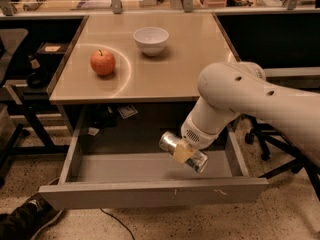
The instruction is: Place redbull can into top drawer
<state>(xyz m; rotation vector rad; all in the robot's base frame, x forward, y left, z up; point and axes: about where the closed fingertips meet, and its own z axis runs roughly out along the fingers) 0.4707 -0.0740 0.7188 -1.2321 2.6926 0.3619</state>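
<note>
The redbull can [172, 143] is a slim silver can lying nearly level, tilted down to the right, held in my gripper [184, 153]. The gripper is shut on the can around its middle, a tan finger pad [182, 153] across it. Can and gripper hang inside the open top drawer [150, 192], over its right half, a little above the drawer floor. The drawer is pulled fully out below the table, its plain grey front panel nearest the camera. My white arm comes in from the right and hides the drawer's back right corner.
On the table [150, 81] stand a red apple [102, 62] at the left and a white bowl [151, 40] at the back middle. A dark office chair [272, 139] stands right of the drawer. A shoe [22, 219] shows at the bottom left.
</note>
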